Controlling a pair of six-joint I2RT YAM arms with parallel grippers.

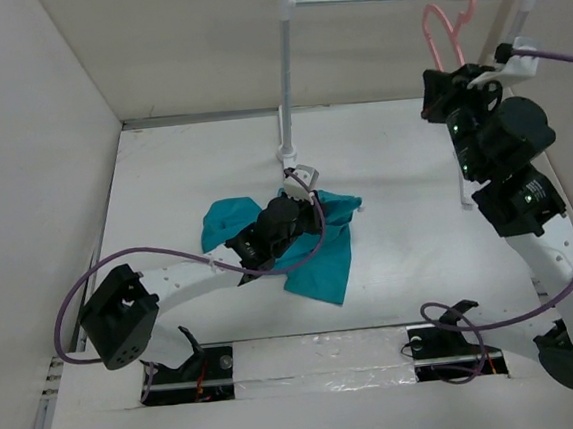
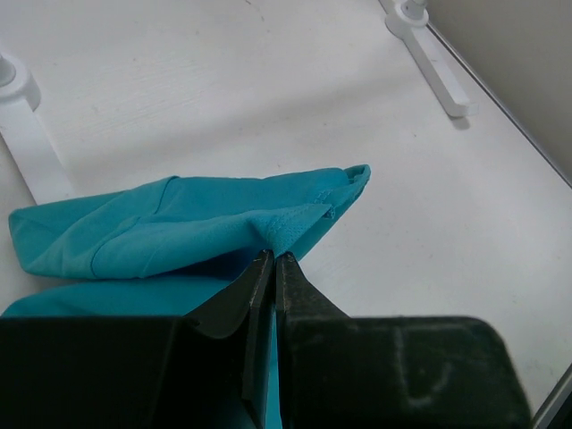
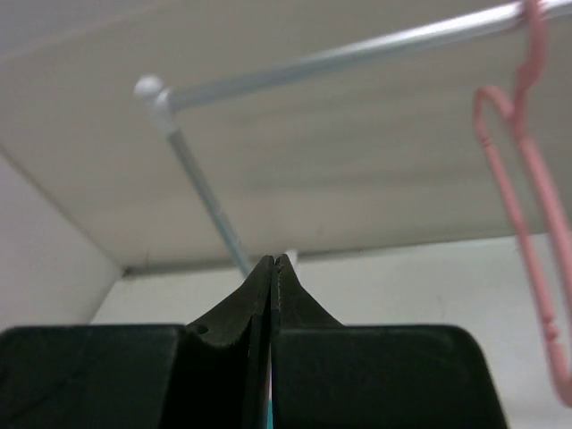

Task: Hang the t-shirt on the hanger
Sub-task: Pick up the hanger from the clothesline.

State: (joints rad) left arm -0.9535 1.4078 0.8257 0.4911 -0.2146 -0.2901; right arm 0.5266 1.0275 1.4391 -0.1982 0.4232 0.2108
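Your left gripper (image 2: 273,259) is pinched tight on a fold of the t-shirt (image 2: 179,232). The blue t-shirt lies crumpled on the white table (image 1: 403,164), near the foot of the post (image 1: 284,74). Your right gripper (image 3: 273,261) is up high. It is closed tight with nothing in it. The pink hanger (image 3: 536,40) hangs by its hook on the silver rail (image 3: 357,54), just beside your right gripper and well apart from the t-shirt.
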